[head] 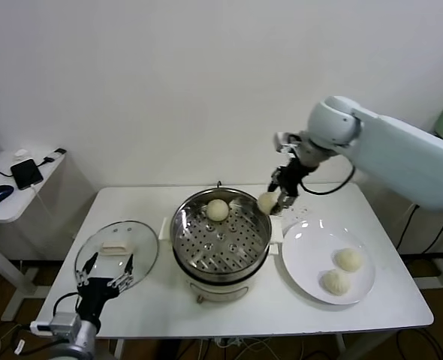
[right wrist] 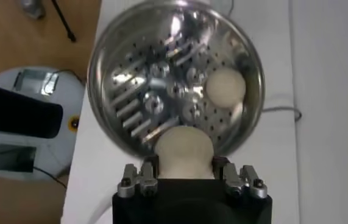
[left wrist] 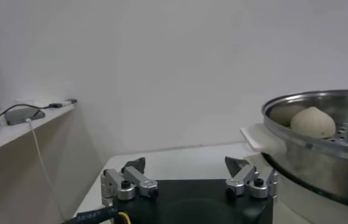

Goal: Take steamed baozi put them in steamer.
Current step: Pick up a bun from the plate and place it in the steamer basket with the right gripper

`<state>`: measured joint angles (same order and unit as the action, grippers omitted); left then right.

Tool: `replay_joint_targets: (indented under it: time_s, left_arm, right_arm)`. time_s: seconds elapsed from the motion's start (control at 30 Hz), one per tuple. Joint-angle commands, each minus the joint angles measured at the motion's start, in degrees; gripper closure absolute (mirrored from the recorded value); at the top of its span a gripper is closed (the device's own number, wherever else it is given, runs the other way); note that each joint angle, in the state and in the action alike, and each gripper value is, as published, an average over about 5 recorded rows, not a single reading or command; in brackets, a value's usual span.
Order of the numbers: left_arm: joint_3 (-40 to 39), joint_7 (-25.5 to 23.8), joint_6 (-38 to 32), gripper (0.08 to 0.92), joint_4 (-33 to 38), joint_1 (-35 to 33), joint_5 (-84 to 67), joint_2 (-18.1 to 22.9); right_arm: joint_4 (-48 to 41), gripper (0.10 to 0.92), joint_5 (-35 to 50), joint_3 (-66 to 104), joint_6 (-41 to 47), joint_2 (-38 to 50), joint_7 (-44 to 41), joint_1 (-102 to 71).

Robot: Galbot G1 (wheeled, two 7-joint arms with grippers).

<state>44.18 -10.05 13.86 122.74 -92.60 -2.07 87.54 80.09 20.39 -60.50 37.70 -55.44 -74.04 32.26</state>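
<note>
The right gripper (head: 275,198) is closed on one steamed baozi (head: 267,202), with a finger (right wrist: 144,178) pressed on each side of the bun. It holds this bun in the air just at the far right edge of the steamer (head: 221,259), above the rim. In the right wrist view the held baozi (right wrist: 183,152) sits between the two fingers, and the perforated tray (right wrist: 161,91) of the steamer lies under it.

The left gripper (head: 109,273) waits well above the near left of the table (head: 387,304), beside the glass lid (head: 117,250). Its fingers (left wrist: 129,181) stand well apart and hold nothing.

The steamer stands in the middle of the table. Inside it, one baozi (head: 218,210) rests on the tray at the far side, a little left of the held one. The left wrist view shows this bun (left wrist: 312,123) above the steel rim.

To the right of the steamer is a white plate (head: 311,255). Two baozi lie on it, one farther (head: 348,259) and one nearer (head: 335,282), just beside each other.

So I count four baozi: one in the steamer, one in the right gripper, two on the plate. There is one steamer, one plate and one glass lid, which lies flat on the table to the left of the steamer with its cream handle (head: 117,248) on top.
</note>
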Motion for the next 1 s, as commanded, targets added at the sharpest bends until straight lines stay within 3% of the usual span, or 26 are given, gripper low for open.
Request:
replay_joint_targets:
  time_s: [0.03, 0.4, 1.0]
  left_arm:
    - [0.11, 0.05, 0.17, 0.177, -0.48, 0.36, -0.65, 0.10]
    - [0.87, -0.01, 0.43, 0.177, -0.56, 1.45, -2.10, 0.03]
    - [-0.79, -0.02, 0.39, 0.177, -1.82, 2.71, -2.63, -0.37]
  right_arm:
    - [-6.08, 0.448, 8.43, -8.97, 4.56, -15.84, 2.88, 6.35]
    - [-19.16, 0.448, 2.33, -8.07, 5.22, -27.56, 5.02, -3.38]
    - [-25.10, 0.448, -2.07, -6.91, 5.72, -32.50, 8.48, -10.82]
